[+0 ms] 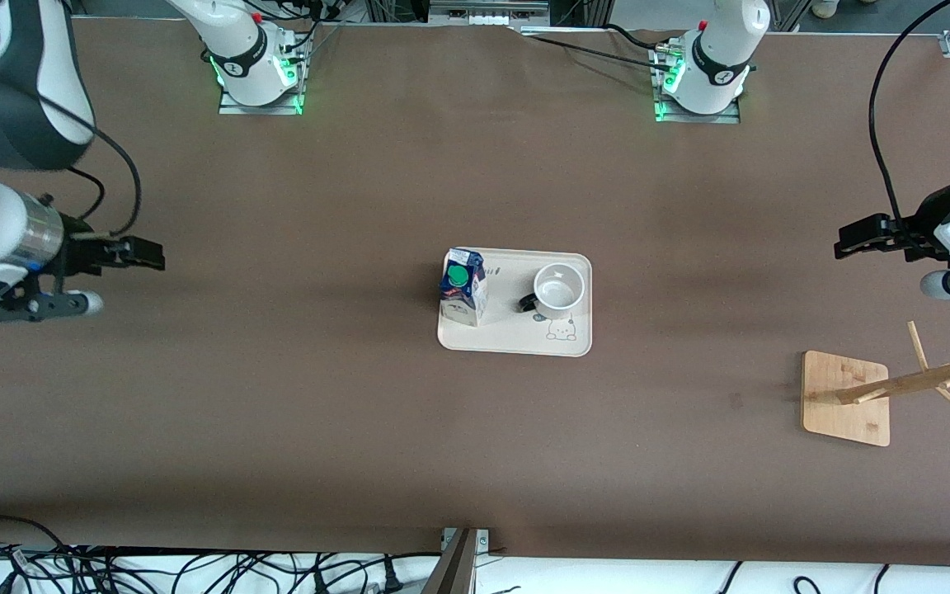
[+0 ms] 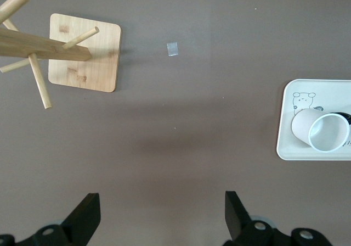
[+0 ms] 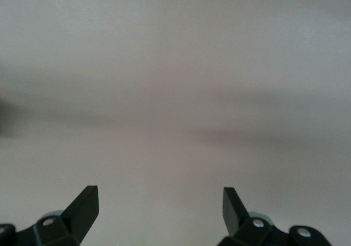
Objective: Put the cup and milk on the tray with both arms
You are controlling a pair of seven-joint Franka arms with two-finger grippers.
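Holding cup (image 1: 559,289) and milk (image 1: 463,287): tray (image 1: 516,342) | both end effectors spread (empty)

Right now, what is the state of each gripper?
Left gripper: open, holding nothing, over bare table near the wooden rack's end.
Right gripper: open, holding nothing, over bare table.
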